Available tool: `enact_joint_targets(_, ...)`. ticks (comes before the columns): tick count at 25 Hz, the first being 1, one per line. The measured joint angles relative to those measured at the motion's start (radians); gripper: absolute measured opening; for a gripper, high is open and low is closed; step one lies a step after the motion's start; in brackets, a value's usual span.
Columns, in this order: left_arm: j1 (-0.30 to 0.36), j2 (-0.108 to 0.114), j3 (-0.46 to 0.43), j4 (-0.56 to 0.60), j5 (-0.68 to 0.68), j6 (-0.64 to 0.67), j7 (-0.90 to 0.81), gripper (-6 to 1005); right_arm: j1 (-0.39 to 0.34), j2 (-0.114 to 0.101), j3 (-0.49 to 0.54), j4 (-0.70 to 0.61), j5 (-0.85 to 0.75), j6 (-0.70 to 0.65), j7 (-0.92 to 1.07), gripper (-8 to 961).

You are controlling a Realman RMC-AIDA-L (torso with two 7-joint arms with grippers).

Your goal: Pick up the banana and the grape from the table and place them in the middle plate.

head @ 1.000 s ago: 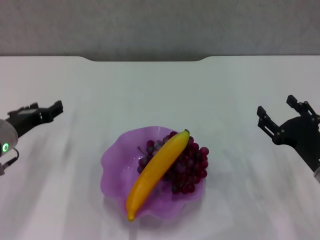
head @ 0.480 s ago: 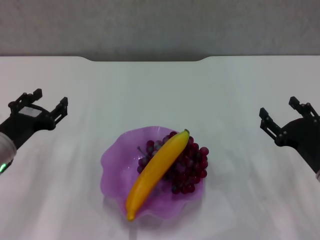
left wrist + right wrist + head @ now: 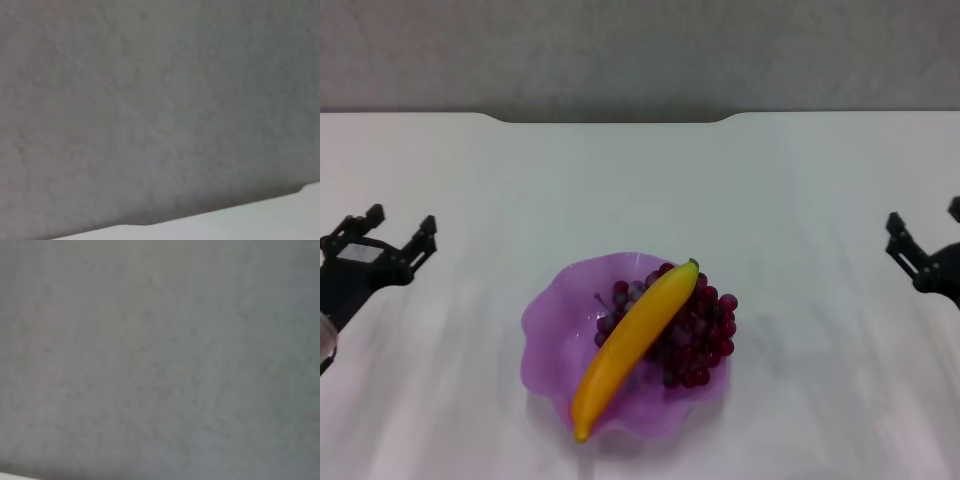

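Note:
The yellow-orange banana (image 3: 635, 347) lies diagonally in the purple scalloped middle plate (image 3: 546, 325), resting across the bunch of dark red-purple grapes (image 3: 702, 335), which also lies in the plate. My left gripper (image 3: 394, 232) is open and empty at the left edge of the head view, well clear of the plate. My right gripper (image 3: 925, 225) is open and empty at the right edge, partly cut off by the frame. The wrist views show only a grey wall and a sliver of table.
The white table (image 3: 640, 190) stretches around the plate, with its notched far edge (image 3: 610, 120) at the back. A grey wall (image 3: 640, 50) stands behind it.
Both arms have drawn back outward and toward me: the left gripper moved down-left, the right gripper moved right until partly out of frame. The banana, grapes and plate have not moved.

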Motion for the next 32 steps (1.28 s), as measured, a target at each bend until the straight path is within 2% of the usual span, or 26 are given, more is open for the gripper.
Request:
enact_joint_targets(8,0.032,0.003,-0.002,-0.044,-0.135,-0.115,-0.005,712,-0.016,-0.006,0.027,-0.009,0.118,-0.040,-0.003,818)
enact_joint_targets(12,0.027,0.001,-0.004,-0.084,-0.165,-0.123,-0.006,711,-0.033,-0.006,0.042,-0.016,0.159,-0.132,0.000,818)
enact_joint_targets(16,0.024,-0.003,-0.014,-0.116,-0.175,-0.124,-0.004,711,-0.041,-0.005,0.047,-0.015,0.161,-0.152,0.001,818)
enact_joint_targets(20,0.016,-0.004,-0.019,-0.120,-0.174,-0.117,-0.003,711,-0.034,-0.005,0.050,-0.021,0.162,-0.093,0.002,819)
enact_joint_targets(24,0.016,-0.006,-0.026,-0.134,-0.175,-0.116,-0.005,711,-0.004,-0.006,0.046,-0.021,0.161,0.032,0.002,818)
enact_joint_targets(32,0.016,-0.006,-0.041,-0.154,-0.176,-0.113,-0.014,711,0.011,-0.005,0.032,-0.018,0.151,0.069,-0.007,819)
